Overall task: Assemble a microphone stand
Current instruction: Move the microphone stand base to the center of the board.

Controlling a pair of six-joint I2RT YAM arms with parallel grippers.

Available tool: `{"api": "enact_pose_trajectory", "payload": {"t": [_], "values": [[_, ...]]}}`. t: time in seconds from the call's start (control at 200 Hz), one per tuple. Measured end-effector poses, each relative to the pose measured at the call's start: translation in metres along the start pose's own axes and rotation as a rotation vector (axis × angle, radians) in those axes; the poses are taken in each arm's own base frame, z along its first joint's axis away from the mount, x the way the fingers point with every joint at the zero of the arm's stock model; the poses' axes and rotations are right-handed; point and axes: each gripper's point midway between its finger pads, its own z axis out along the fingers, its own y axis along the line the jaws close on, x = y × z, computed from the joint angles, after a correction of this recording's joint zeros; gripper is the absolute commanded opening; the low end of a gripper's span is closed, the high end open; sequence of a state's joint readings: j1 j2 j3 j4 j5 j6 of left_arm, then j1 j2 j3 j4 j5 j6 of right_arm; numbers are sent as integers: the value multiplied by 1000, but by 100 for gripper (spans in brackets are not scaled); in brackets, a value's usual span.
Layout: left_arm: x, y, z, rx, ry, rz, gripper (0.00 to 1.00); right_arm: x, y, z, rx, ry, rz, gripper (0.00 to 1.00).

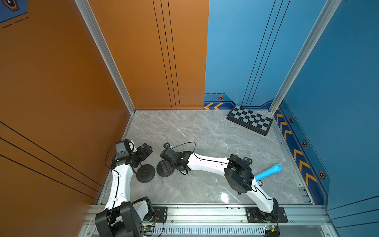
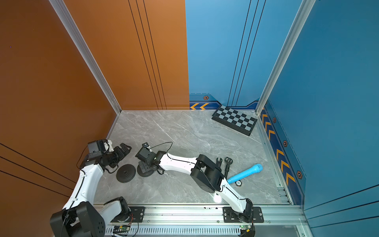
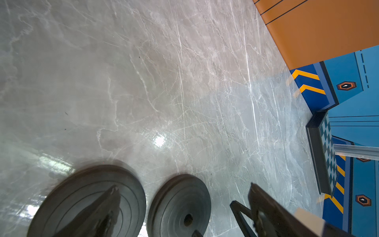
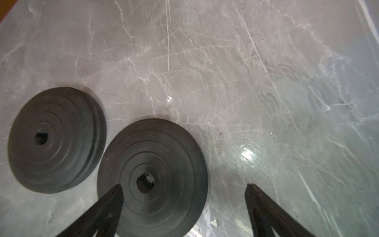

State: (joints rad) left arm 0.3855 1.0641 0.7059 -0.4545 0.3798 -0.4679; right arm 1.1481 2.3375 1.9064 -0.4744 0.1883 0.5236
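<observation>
Looking down, the right wrist view shows the right gripper spread wide above the right base, one finger crossing its rim. Both top views show that base partly hidden under the gripper. Just left lies the left base, by the left gripper, which is also spread wide and blurred. Well to the right lies the blue microphone; the elbow half hides the clip poles beside it.

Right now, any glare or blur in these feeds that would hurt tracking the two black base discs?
In both top views: sharp and evenly lit, with one lamp reflection near the front edge of the table, away from the base discs. Left wrist: discs and left gripper smeared, small glare mid-table. Right wrist: discs soft-edged, centre holes readable, glare beside the right gripper.
</observation>
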Motion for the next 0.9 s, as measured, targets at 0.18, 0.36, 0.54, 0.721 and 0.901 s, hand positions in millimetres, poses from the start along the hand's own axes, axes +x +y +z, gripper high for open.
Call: {"api": "enact_pose_trajectory", "payload": {"t": [0.18, 0.36, 0.54, 0.721, 0.901], "values": [[-1, -4, -4, 14, -11, 24, 98, 2, -10, 12, 22, 14, 14, 95], [0, -5, -4, 23, -5, 32, 98, 4, -12, 12, 32, 20, 15, 95], [8, -6, 4, 19, 34, 37, 98, 8, -17, 11, 50, 25, 35, 93], [26, -25, 10, 47, 86, 118, 98, 26, -64, -11, 131, 56, 85, 93], [48, -49, 18, 67, 141, 257, 98, 49, -151, -40, 257, 106, 203, 93]]}}
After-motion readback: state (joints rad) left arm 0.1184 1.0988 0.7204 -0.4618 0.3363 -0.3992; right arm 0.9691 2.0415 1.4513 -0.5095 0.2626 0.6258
